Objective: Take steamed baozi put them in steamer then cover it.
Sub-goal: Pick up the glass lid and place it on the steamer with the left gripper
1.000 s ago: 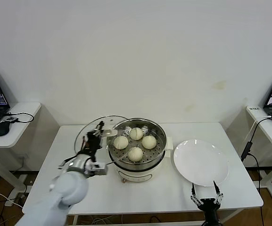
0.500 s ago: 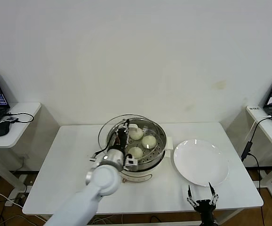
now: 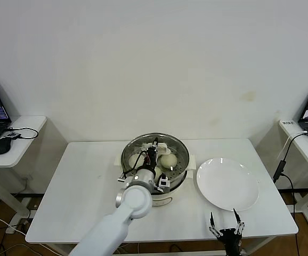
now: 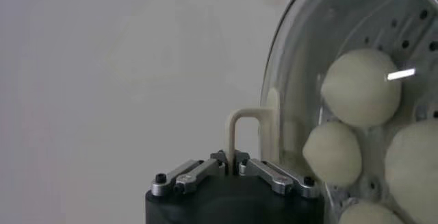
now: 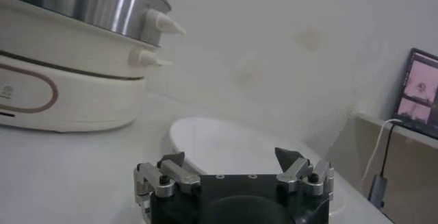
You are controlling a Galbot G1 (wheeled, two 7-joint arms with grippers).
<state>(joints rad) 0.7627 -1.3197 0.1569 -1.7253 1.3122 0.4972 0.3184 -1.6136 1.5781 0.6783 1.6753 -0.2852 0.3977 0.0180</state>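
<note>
Cover (image 3: 155,145): sitting over steamer (image 3: 181,169) with steamed baozi (image 3: 168,160) inside, mid-worktop (image 3: 79,181); left tool (image 3: 154,152) pinching its handle (image 4: 241,129). Right tool (image 3: 224,221): idling wide near plate (image 3: 227,184), gripping nothing.

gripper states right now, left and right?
Left gripper: shut on the cover, gripping its handle over the steamer.
Right gripper: open, holding nothing, low at the table's near edge beside the white plate.

Cover (image 3: 155,145) and left pincer (image 3: 154,151) over steamer (image 3: 180,160)
</note>
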